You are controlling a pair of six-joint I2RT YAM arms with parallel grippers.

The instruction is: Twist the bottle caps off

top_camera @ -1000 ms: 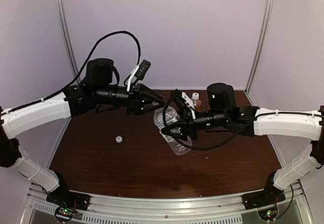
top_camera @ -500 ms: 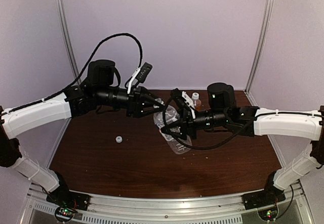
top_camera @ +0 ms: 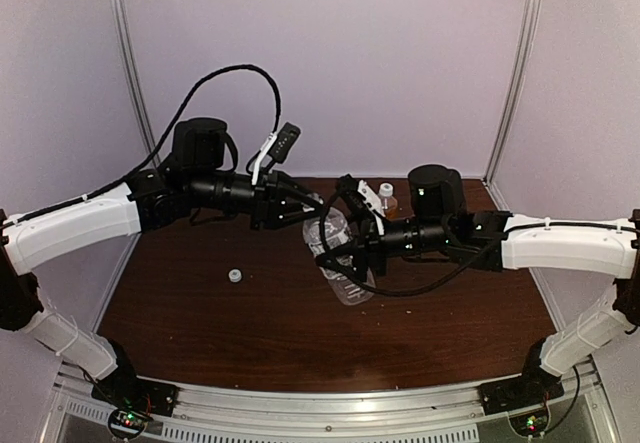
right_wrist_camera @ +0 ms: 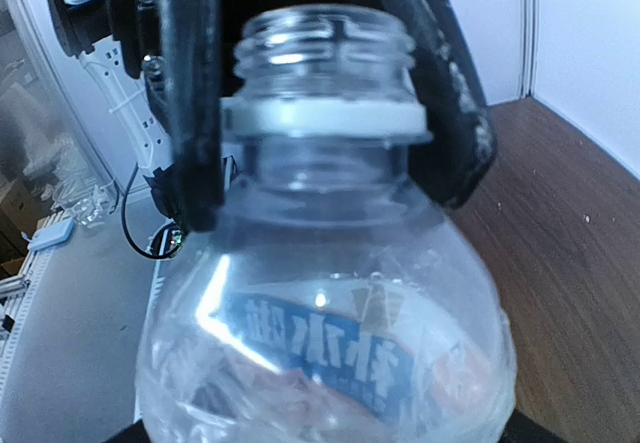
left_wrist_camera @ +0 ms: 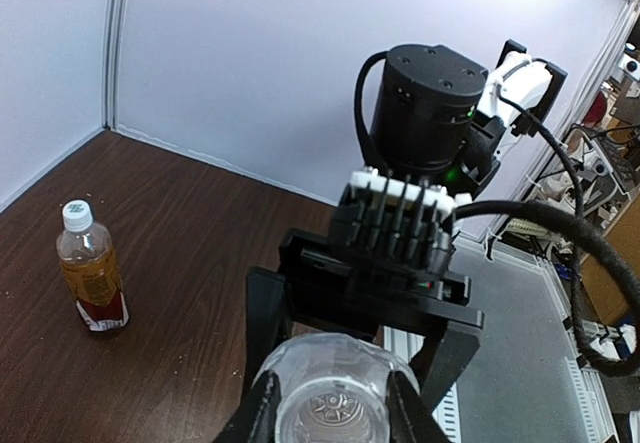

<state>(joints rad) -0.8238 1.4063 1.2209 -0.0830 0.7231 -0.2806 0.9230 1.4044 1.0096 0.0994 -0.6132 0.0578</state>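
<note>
Your left gripper [left_wrist_camera: 335,418] clamps the clear bottle [right_wrist_camera: 325,313] by its bare neck (likely a handover); the right gripper [top_camera: 330,253] straddles the body, grip unclear.

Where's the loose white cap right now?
In the top view, the small round white plastic screw cap lies alone on the brown wooden table, on the left side, left of the clear plastic bottle.
</note>
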